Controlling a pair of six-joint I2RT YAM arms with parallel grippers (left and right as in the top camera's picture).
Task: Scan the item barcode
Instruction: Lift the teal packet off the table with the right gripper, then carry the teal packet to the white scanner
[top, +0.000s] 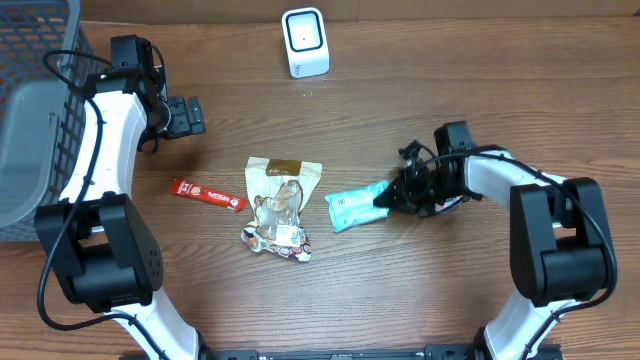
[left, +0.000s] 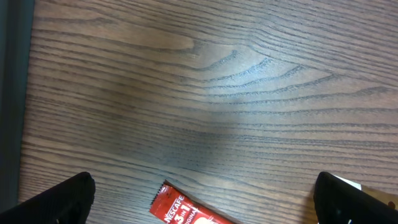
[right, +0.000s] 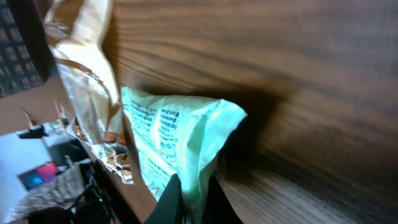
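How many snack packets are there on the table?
3. A red coffee stick on the left, a tan bag in the middle, and a mint-green packet on the right, pinched by the right fingers. The basket might hide more.

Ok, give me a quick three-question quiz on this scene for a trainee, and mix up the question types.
1. True or false: the left gripper is shut on the red sachet.
2. Which item is the right gripper pinching? A: the red sachet. B: the mint-green packet. C: the beige pouch.
3. How many wrapped items show in the overhead view?

Key: 1 false, it is open and holds nothing. 2 B. 3 three.
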